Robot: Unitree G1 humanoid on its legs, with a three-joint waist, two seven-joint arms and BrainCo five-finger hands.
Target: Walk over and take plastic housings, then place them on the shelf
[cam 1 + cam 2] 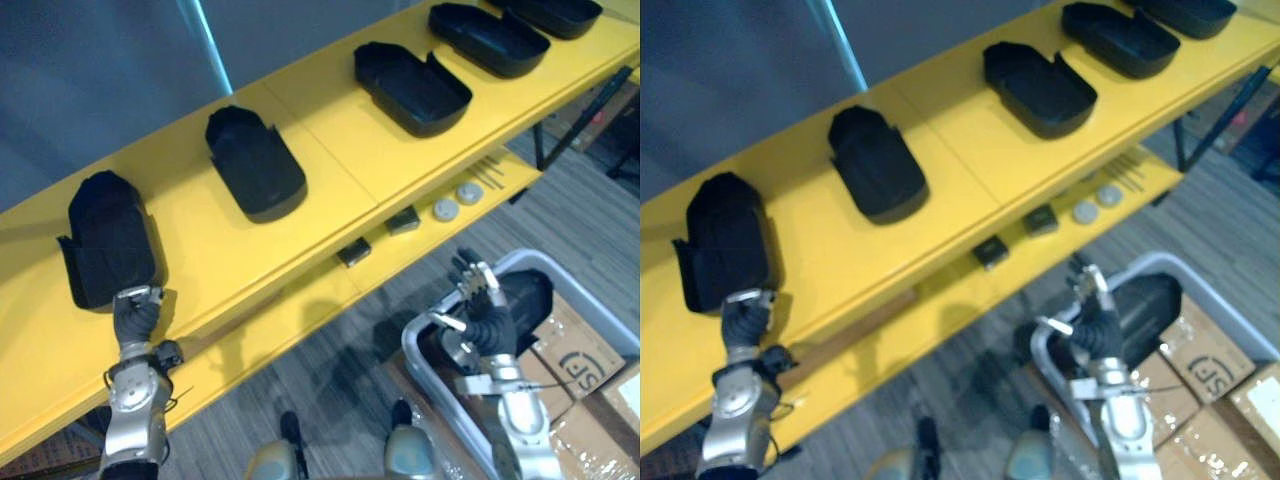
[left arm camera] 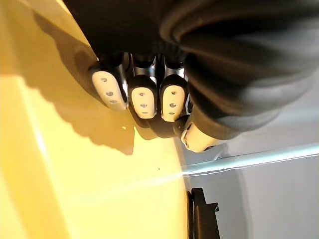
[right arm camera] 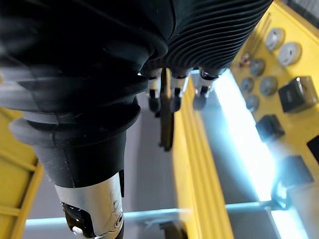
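Yellow two-tier shelf (image 1: 340, 130) runs across both eye views. Black moulded plastic housings (image 1: 255, 165) are spaced in a row along its top tier, so placing looks well along. Left robot hand (image 1: 135, 318) sits against the near end of the leftmost housing (image 1: 105, 240), probably settling it there. Right robot hand (image 1: 480, 315), spread and empty, hangs over the grey plastic bin (image 1: 525, 258), where another black housing (image 1: 525, 295) waits.

Left wrist view: hand against dark plastic above the shelf's yellow top; grip cannot be told.

Right wrist view: hand straight, relaxed, holding nothing; shelf edge beyond.
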